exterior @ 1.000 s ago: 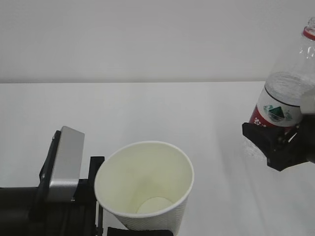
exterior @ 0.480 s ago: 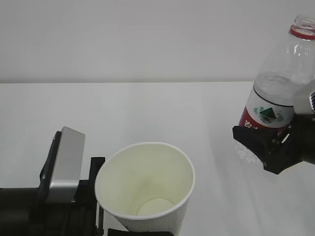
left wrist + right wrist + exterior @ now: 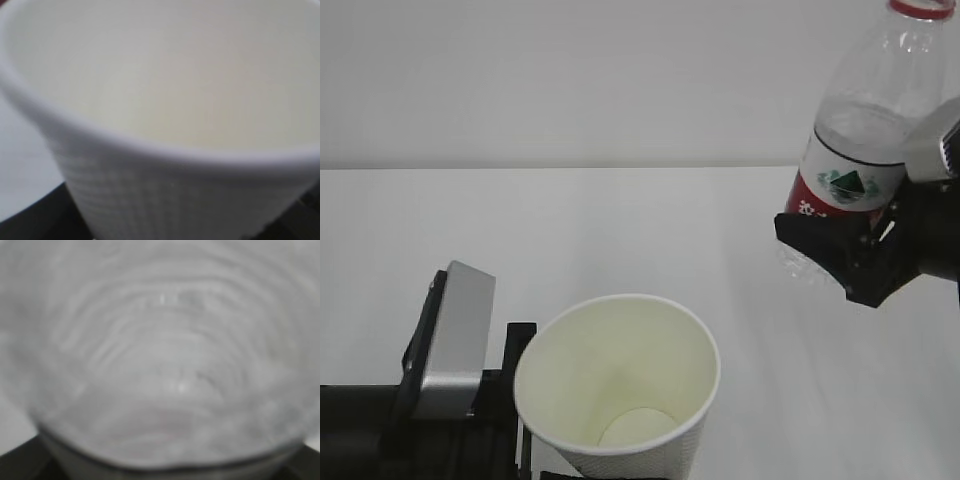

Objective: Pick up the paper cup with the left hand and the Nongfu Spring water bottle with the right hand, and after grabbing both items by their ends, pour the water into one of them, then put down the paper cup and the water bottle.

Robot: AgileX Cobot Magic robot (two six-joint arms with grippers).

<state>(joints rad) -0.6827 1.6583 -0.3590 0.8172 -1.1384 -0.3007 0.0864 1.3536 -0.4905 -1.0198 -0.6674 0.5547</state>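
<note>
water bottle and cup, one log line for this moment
right pincer: holds water bottle, lifted | left pincer: holds paper cup | cup: empty | pour: not started

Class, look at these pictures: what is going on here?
A two-armed robot is set up to pour. Its left gripper holds a small white paper cup, open, cream inside and apparently empty. Its right gripper grips a clear ribbed plastic water bottle with a red-and-white label low on its body, raised to the right of the cup with the neck leaning slightly away. No water is flowing, so pouring has not begun.
</note>
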